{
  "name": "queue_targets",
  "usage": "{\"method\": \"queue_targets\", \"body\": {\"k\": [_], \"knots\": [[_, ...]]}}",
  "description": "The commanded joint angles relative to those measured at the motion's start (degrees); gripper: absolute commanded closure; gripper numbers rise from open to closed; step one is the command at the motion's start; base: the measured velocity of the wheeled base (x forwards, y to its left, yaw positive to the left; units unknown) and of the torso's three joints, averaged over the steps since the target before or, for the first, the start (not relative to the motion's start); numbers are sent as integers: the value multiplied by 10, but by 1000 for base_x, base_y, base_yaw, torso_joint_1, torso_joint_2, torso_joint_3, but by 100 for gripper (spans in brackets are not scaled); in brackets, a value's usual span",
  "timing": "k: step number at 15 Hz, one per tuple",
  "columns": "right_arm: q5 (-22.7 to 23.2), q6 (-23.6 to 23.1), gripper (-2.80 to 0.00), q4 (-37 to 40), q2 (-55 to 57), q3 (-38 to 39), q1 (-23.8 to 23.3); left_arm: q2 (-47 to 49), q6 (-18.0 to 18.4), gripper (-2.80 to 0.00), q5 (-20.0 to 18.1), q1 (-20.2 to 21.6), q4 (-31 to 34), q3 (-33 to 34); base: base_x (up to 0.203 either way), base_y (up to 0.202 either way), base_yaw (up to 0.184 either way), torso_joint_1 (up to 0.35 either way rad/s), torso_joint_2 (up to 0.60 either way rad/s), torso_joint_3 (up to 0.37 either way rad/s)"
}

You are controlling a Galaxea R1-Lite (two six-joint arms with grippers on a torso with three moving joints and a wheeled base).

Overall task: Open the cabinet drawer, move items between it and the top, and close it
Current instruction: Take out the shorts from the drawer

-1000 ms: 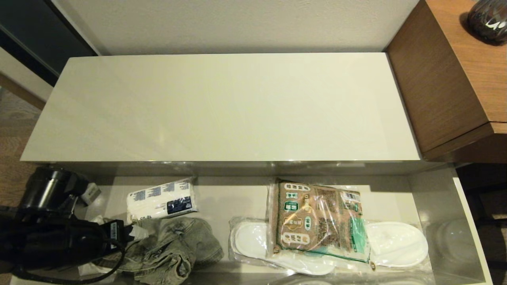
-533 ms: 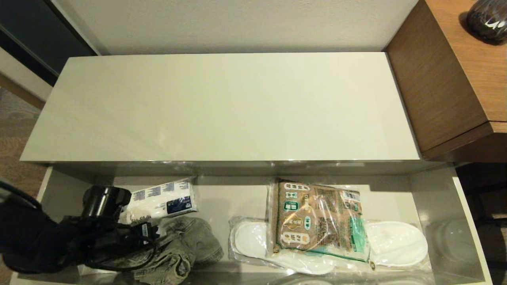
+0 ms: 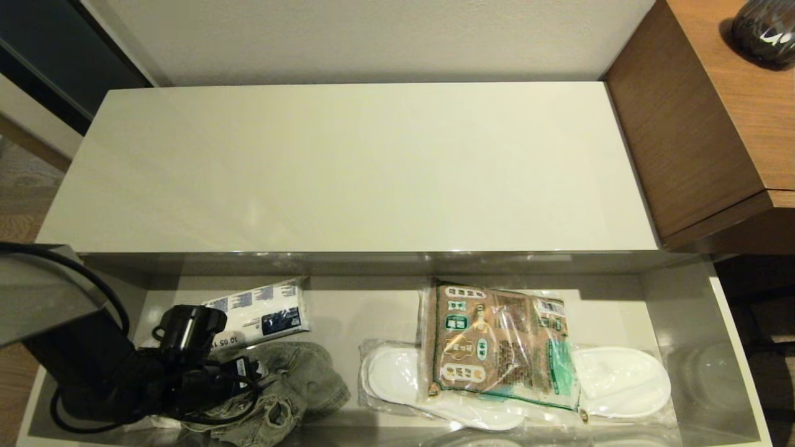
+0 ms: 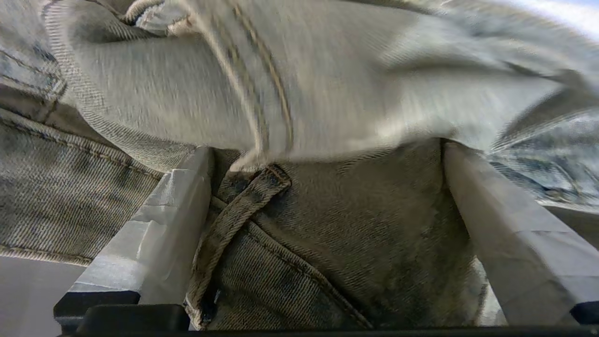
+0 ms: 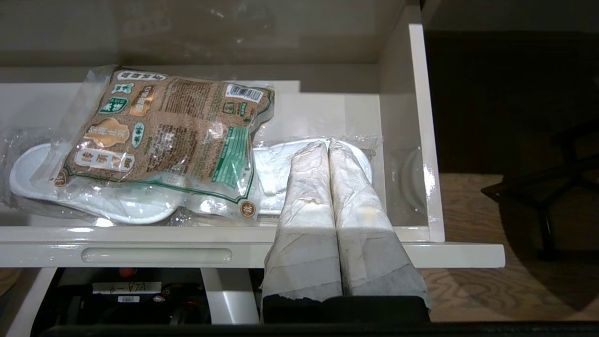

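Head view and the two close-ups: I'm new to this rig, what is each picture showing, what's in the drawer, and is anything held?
The wide picture looks down from the robot's head. The cabinet drawer is pulled out below the top. In it lie a denim garment, a white packet, and a brown food bag resting on wrapped slippers.

Each close-up comes from a camera behind one claw. The left claw has its fingers open, pressed into the denim on either side of a fold, not yet closed. The right claw is shut, empty, at the drawer's front.

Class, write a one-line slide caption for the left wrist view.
Left gripper, open, straddles a fold of the faded denim garment lying in the cabinet drawer.
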Motion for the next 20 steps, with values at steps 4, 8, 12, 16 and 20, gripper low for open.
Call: {"method": "queue_targets", "body": {"k": [4, 8, 12, 16, 20], "knots": [[0, 0, 0, 0, 1, 0, 0, 25, 5, -280, 0, 1, -7, -14, 0, 0, 0, 0, 0, 0], [0, 0, 0, 0, 1, 0, 0, 50, 17, -280, -1, 1, -12, -28, 0, 0, 0, 0, 0, 0], [0, 0, 0, 0, 1, 0, 0, 76, 13, 0, 2, 4, -12, -30, 0, 0, 0, 0, 0, 0], [0, 0, 0, 0, 1, 0, 0, 63, 15, 0, -2, 4, -12, -28, 0, 0, 0, 0, 0, 0], [0, 0, 0, 0, 1, 0, 0, 60, 15, 0, -2, 3, -12, -25, 0, 0, 0, 0, 0, 0]]}}
